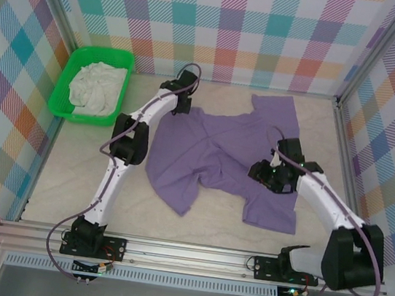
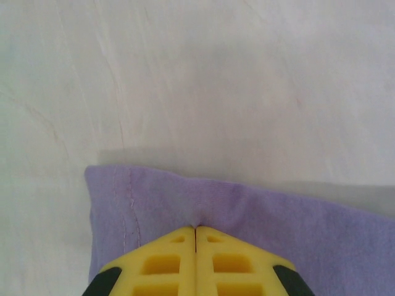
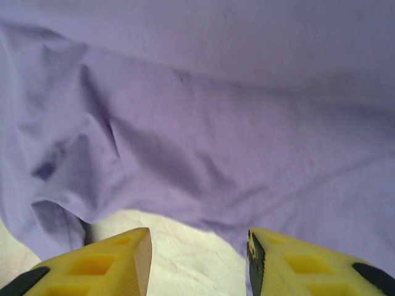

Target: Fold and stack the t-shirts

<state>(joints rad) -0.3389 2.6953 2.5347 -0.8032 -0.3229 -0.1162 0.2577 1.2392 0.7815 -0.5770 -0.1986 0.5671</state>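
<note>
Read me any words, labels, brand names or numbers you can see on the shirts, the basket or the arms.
None can be read. The purple t-shirt is plain, the off-white t-shirt in the green basket shows no print, and the left gripper and right gripper bear no markings.

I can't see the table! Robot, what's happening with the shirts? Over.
Left gripper: jaws shut on lavender t-shirt edge. Right gripper: jaws open, low over same shirt. Off-white t-shirt bunched in green basket. Nothing blocking.
</note>
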